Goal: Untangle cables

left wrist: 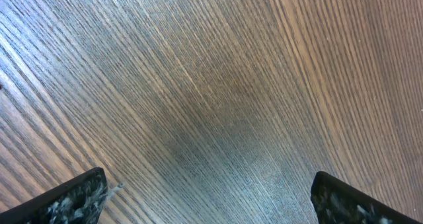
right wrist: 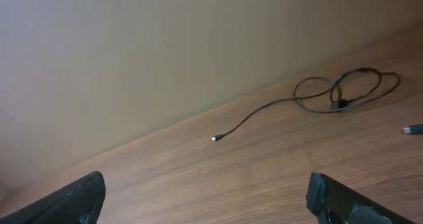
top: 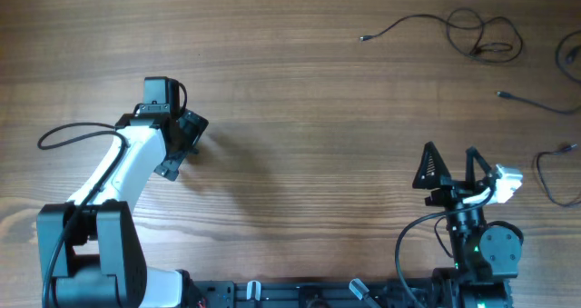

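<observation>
Several thin dark cables lie apart at the table's far right. A looped cable (top: 474,34) trails a long end to a small plug tip (top: 363,38). The same looped cable (right wrist: 344,92) shows far ahead in the right wrist view, along with another plug end (right wrist: 413,129) at the frame's edge. A second cable (top: 536,104) and a third cable (top: 554,172) run off the right edge. My right gripper (top: 451,161) (right wrist: 206,197) stands open near the front right, short of the cables. My left gripper (top: 184,146) (left wrist: 208,197) is open over bare wood at the left, holding nothing.
The wooden table (top: 300,117) fills the overhead view. A thick black arm cable (top: 68,135) loops out beside the left arm. A plain wall (right wrist: 165,45) stands behind the table's far edge.
</observation>
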You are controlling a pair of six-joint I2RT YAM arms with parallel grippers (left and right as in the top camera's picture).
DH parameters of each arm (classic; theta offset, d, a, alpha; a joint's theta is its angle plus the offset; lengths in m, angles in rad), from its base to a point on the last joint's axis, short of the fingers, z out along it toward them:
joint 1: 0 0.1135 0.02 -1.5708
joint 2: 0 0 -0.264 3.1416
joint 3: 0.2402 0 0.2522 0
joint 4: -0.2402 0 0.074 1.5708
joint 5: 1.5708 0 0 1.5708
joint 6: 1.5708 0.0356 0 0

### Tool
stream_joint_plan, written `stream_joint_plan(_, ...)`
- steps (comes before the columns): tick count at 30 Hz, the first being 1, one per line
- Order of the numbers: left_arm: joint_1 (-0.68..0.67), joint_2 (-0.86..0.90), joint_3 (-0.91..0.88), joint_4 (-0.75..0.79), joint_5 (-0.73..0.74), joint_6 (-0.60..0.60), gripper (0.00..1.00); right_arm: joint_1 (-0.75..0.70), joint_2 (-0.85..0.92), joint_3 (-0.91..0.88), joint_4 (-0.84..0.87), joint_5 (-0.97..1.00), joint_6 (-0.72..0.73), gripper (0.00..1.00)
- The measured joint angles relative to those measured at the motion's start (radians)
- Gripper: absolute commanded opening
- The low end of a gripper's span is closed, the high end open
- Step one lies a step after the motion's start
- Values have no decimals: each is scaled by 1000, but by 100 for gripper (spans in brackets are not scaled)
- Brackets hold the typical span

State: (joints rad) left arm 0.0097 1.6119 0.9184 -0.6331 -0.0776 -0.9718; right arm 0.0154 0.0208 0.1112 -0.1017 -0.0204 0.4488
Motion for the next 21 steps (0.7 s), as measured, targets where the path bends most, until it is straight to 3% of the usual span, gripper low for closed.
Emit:
stream_joint_plan(12, 0, 0, 0, 0, 0, 0, 100, -26, -2, -69, 60, 66, -37, 100)
stream_joint_plan(17, 0, 0, 0, 0, 0, 0, 100, -26, -2, -98, 95, 1, -251, 99)
stream_joint_plan(21, 0, 0, 0, 0, 0, 0, 100, -26, -2, -98, 96, -6, -330, 100)
